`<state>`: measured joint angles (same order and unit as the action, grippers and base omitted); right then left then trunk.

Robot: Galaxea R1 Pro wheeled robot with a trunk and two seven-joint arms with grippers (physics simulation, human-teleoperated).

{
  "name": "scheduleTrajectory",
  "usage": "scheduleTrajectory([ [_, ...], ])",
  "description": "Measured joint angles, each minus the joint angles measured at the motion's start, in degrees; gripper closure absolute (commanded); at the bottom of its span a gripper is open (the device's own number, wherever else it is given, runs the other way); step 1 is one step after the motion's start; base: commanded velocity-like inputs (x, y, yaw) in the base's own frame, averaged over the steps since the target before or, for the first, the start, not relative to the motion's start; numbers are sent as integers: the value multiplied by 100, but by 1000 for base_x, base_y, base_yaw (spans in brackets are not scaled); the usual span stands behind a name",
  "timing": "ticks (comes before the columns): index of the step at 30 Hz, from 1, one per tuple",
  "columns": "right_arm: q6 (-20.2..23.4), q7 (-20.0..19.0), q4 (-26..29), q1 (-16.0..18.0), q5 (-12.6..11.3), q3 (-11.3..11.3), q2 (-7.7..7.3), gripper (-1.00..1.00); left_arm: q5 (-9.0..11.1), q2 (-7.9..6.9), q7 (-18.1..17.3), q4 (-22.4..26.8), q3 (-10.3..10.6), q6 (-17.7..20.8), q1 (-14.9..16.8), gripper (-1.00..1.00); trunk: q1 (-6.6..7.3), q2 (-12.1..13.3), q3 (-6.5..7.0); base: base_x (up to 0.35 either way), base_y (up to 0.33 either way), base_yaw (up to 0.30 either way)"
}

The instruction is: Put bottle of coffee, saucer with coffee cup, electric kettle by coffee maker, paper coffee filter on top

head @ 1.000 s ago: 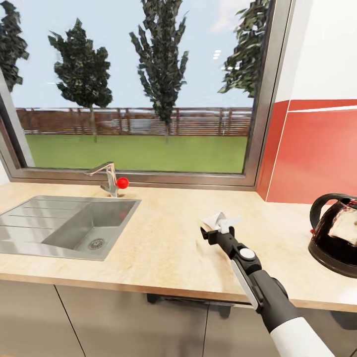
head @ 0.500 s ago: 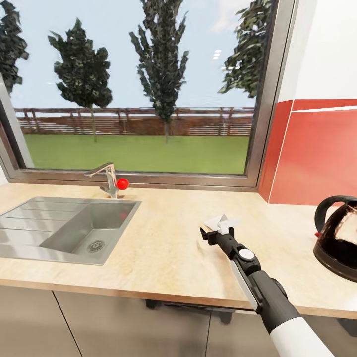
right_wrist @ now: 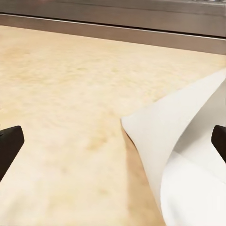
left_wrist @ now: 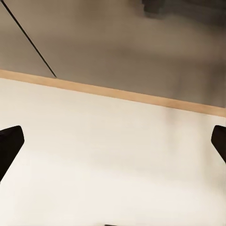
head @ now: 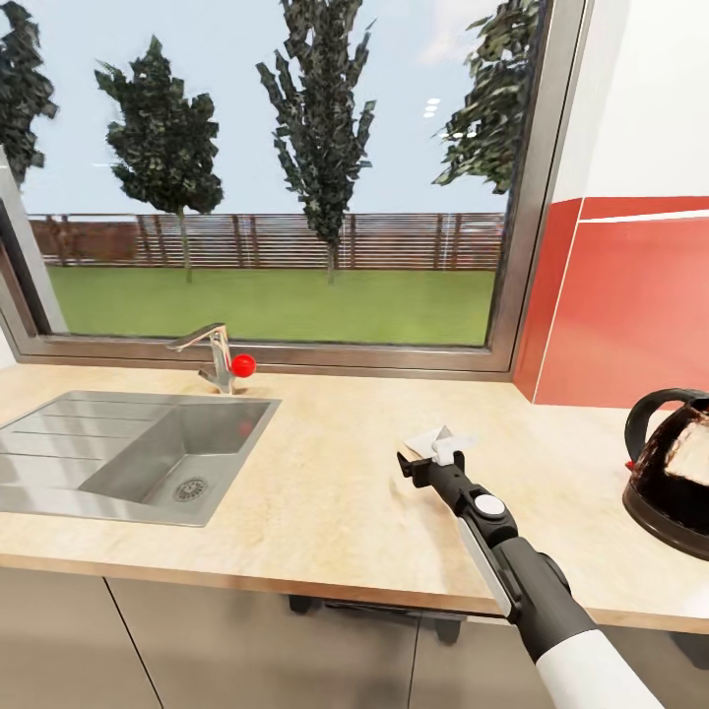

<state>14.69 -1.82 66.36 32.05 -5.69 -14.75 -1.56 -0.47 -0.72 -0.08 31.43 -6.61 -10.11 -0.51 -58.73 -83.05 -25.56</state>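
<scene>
One tan wood-look surface (head: 325, 492) runs across the head view, under a wide window (head: 266, 177) that looks onto grass, a fence and four dark trees. Grey cabinet fronts (head: 197, 640) sit below its front edge.

One steel sink (head: 128, 448) is set into the surface at the left. Its basin holds nothing but a round drain. One tap (head: 209, 353) with a red knob stands behind it, just under the window sill.

One kettle (head: 675, 473) stands at the far right, on the surface, cut off by the picture's edge: dark tinted glass, black base, black handle, a small red switch (what lies inside the glass cannot be made out). A red wall panel (head: 630, 305) rises behind it.

One arm shows in the head view, the right one, reaching forward over the middle of the surface. Its pincer (head: 433, 455) is at one white paper filter (head: 438, 440), well apart from the kettle and the sink. In the right wrist view the filter (right_wrist: 188, 160) spreads between the two dark fingertips (right_wrist: 9, 143), which sit wide at the picture's edges; whether they pinch the paper cannot be told.

In the left wrist view the left pincer (left_wrist: 113, 146) is released, its two fingertips wide apart, over a pale panel with a tan edge.
</scene>
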Motion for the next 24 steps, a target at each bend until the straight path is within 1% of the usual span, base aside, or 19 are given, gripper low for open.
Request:
scheduleTrajectory([
  [7,6,2,-3,0,2,-1,3,-100,0,0,0,0,0,0,0,-100,0,0,0,0,0,0],
  [9,-32,-4,61,31,4,40,50,-100,57,65,-4,-7,9,64,0,-100,0,0,0,0,0,0],
  [11,-12,-5,126,36,1,42,41,-100,107,127,-3,-11,18,126,0,-100,0,0,0,0,0,0],
  [16,-12,-5,253,36,1,42,41,-100,108,287,-3,-11,18,159,0,-100,0,0,0,0,0,0],
  [24,-12,-5,253,36,1,42,41,-100,108,287,-3,-11,17,159,0,-100,0,0,0,0,0,0],
])
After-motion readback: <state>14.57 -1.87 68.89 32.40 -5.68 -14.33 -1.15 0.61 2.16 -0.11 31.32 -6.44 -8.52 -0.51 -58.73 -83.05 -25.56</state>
